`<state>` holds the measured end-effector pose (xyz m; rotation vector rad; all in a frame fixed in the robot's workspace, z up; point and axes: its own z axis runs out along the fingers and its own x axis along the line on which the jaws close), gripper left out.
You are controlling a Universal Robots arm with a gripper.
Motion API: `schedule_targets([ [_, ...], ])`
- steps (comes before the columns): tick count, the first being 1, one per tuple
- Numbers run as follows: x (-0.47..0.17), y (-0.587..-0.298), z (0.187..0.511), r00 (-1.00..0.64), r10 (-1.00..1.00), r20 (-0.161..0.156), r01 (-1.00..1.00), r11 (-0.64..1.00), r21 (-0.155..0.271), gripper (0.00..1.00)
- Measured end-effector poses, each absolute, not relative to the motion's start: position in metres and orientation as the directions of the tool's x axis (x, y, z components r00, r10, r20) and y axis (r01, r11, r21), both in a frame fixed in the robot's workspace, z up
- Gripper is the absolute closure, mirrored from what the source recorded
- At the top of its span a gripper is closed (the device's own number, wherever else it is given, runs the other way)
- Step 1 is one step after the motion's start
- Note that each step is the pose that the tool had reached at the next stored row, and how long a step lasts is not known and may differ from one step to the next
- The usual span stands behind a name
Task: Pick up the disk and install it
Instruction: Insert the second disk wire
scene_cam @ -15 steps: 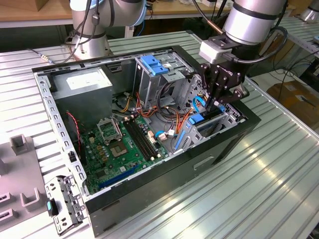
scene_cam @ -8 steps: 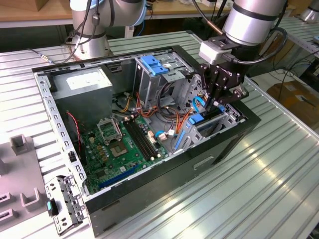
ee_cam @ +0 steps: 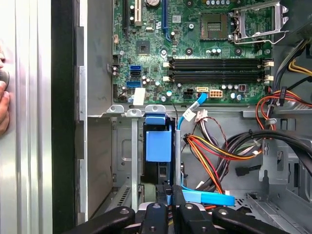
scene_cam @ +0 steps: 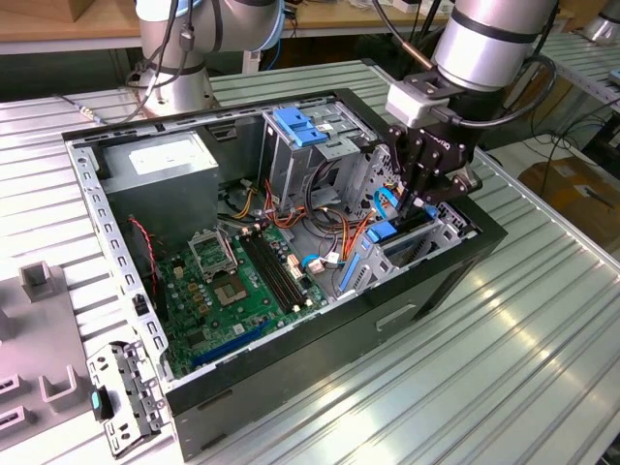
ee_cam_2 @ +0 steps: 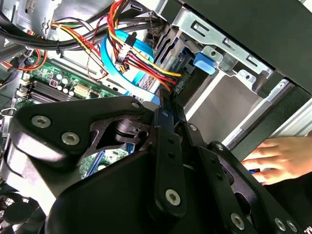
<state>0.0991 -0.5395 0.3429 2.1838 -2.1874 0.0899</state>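
Note:
The disk (scene_cam: 399,237) stands on edge in the drive bay at the corner of the open computer case (scene_cam: 291,383) on the exterior view's right. Its blue rail (ee_cam: 158,141) and dark body (ee_cam: 158,171) show in the first wrist view, sunk between the bay's metal walls. My gripper (scene_cam: 422,207) hangs straight over the bay. Its black fingers (ee_cam: 176,202) are pressed together, and their tips sit at the disk's exposed end. In the second wrist view the gripper (ee_cam_2: 165,105) points into the bay beside a blue tab (ee_cam_2: 204,62).
Orange, red and blue cables (ee_cam: 214,146) bunch beside the bay. The motherboard (scene_cam: 242,276) lies on the case floor, with a grey metal box (scene_cam: 160,165) and a tall cage with a blue tab (scene_cam: 295,126) behind. A person's hand (ee_cam_2: 282,156) rests outside the case wall.

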Motion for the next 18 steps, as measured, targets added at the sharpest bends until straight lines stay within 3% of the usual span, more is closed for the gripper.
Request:
schedule_targets([
  [10, 0.099, -0.541, 0.340, -0.002, -0.997, 0.075, -1.000, 0.001, -0.006, 0.84],
  [12, 0.099, -0.541, 0.345, -0.002, -0.997, 0.073, -1.000, 0.001, -0.006, 0.76],
  [18, 0.100, -0.541, 0.359, -0.002, -0.997, 0.074, -1.000, 0.001, -0.006, 0.76],
])
